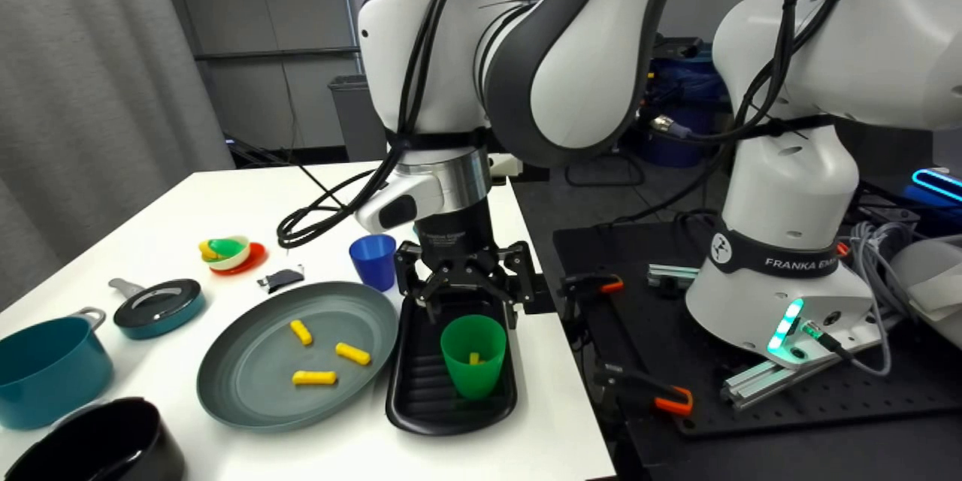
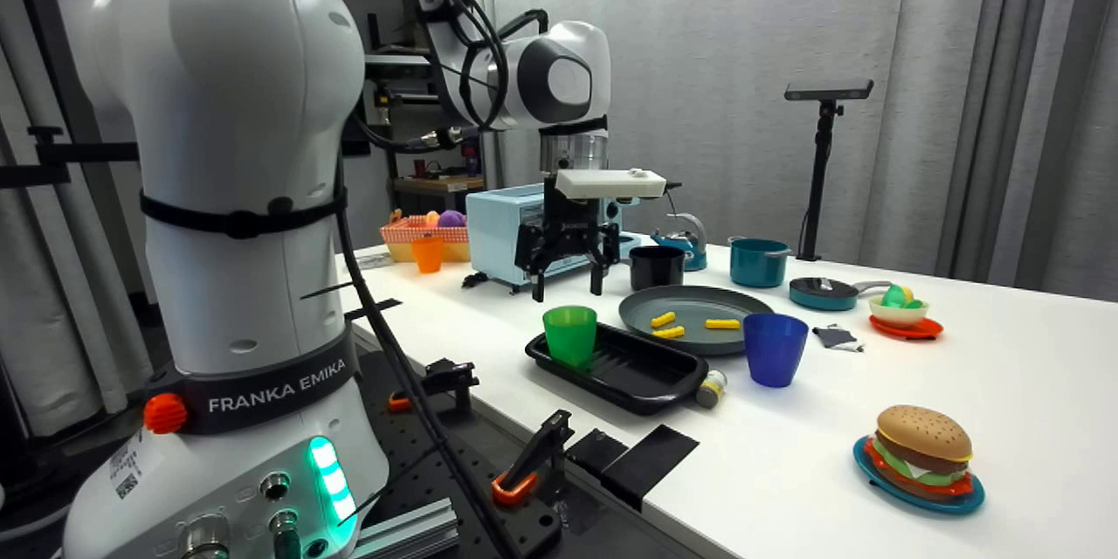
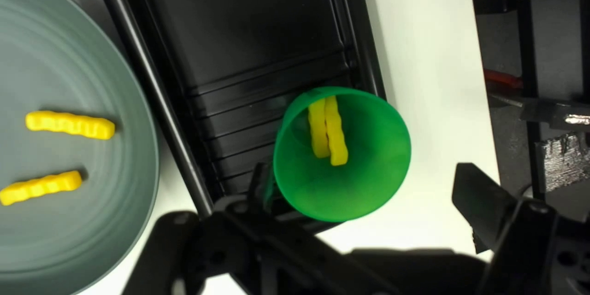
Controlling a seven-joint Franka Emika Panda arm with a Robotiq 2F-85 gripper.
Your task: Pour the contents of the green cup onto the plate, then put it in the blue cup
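Note:
The green cup [image 1: 473, 361] stands upright at one end of the black tray in both exterior views [image 2: 569, 337]. In the wrist view the green cup [image 3: 368, 166] holds two yellow pieces [image 3: 335, 136]. The large grey-green plate [image 1: 248, 391] lies beside the tray, with three more yellow pieces [image 1: 314, 377] on it. The blue cup [image 1: 373, 261] stands upright near the plate's edge, also seen in an exterior view [image 2: 775, 349]; it is out of the wrist view. My gripper [image 2: 568, 288] is open and empty, pointing down above and beside the green cup, its fingers apart from it.
The black tray [image 2: 642, 384] lies near the table edge, with a small can [image 2: 712, 388] at its end. A black pot [image 1: 105, 443], teal pot [image 1: 52, 368], teal pan [image 1: 159, 308], toaster oven [image 2: 502, 231] and toy hamburger [image 2: 921, 454] stand around. Clamps [image 2: 534, 458] sit along the edge.

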